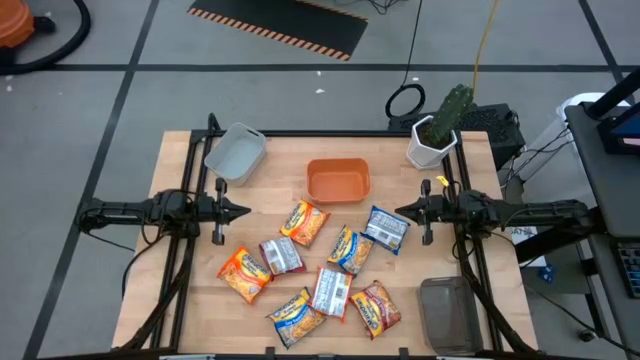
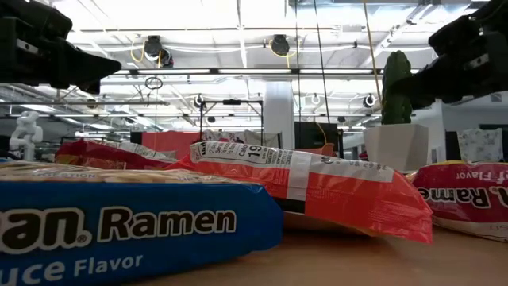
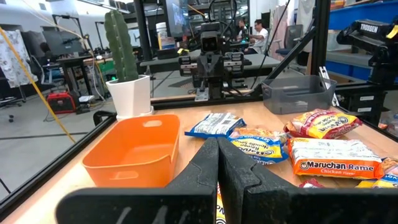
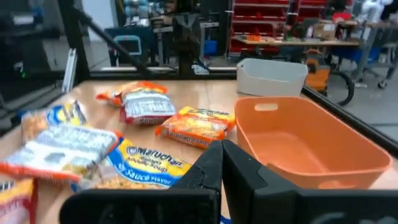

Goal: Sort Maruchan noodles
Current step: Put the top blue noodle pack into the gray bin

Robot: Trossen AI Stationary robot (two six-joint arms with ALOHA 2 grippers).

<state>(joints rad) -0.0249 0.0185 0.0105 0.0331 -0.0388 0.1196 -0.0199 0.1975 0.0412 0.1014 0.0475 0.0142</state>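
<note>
Noodles (image 1: 318,270) loose beside orange bin (image 1: 338,181)

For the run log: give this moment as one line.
left gripper shut, idle left of pile | right gripper shut, moving at right | Maruchan noodles loose on table | orange bin empty
</note>
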